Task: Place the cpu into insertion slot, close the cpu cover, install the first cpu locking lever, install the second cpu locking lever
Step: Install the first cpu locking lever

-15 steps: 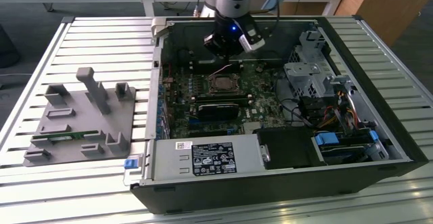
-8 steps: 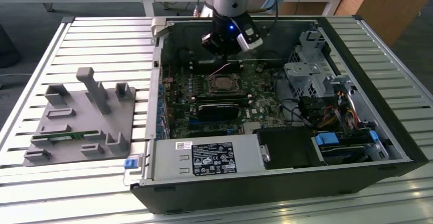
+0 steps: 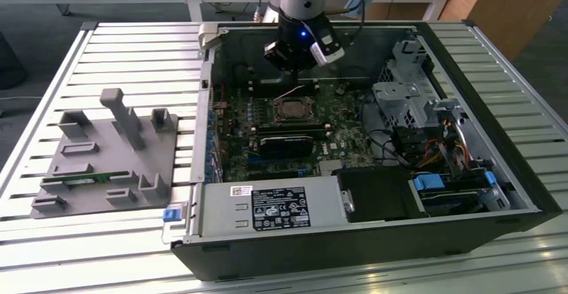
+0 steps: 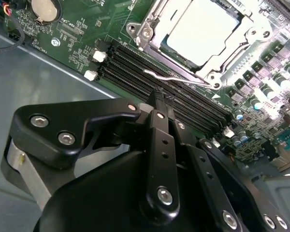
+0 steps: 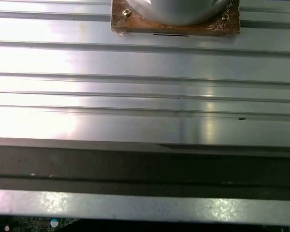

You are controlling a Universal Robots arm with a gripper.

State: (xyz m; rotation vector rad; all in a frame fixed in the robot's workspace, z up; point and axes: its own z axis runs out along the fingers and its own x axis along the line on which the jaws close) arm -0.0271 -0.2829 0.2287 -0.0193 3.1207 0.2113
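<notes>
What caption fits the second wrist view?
Pincer hovering beside memory slots, cpu seated under closed cpu cover.

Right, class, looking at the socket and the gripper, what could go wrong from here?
The gripper hangs close over the memory slots; a low pass could scrape them.
The lever is a thin wire beside the cover; the gripper might slip off or bend it.
A lever springing free could let the cover over the cpu lift.

A ribbed metal worktop (image 3: 133, 41) carries an open computer case (image 3: 355, 247) centre-right and a grey fixture block (image 3: 106, 161) at left.
</notes>
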